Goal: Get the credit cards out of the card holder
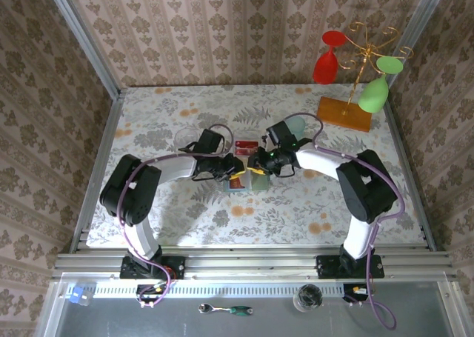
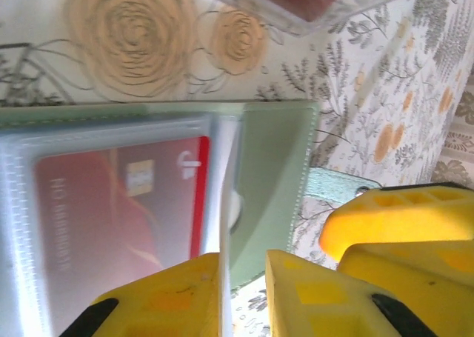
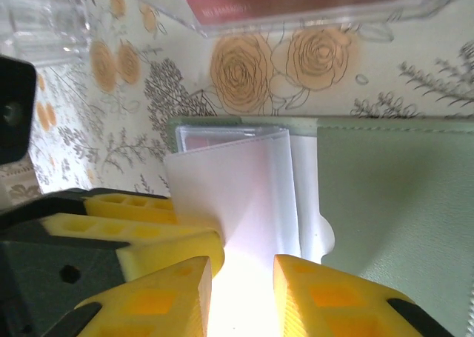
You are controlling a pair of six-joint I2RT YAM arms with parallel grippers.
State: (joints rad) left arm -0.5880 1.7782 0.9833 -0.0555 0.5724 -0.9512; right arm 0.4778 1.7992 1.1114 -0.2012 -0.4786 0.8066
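Card holder: the card holder (image 3: 392, 196) lies opened flat on the flowered table (image 1: 185, 204), with both grippers meeting over it.
Cards: one red card (image 2: 118, 211) sits in a clear sleeve on the holder's inner side. A pinkish card edge shows in the pocket under the raised leaf. How many more are inside cannot be told.
Left gripper: the left gripper (image 2: 244, 267) is over the holder's middle, jaws narrowed. The green cover and a sleeve edge show in the gap, but it is part open above the holder.
Right gripper: the right gripper (image 3: 244, 267) is at the holder's centre fold. Its fingers are part open by a translucent sleeve leaf (image 3: 237, 189), which is raised off the holder.
Beyond the holder: a clear case (image 3: 296, 15) with a red card in it lies just past the holder's far edge.
Handling: the cards are probably light, stiff and slick. The sleeves are floppy and will likely bend rather than resist.
Where to grip: pinch the card's exposed short edge at the sleeve mouth, with the holder pinned by its cover.
Risk: the whole holder may lift with the card, or the card may slip from the pads.
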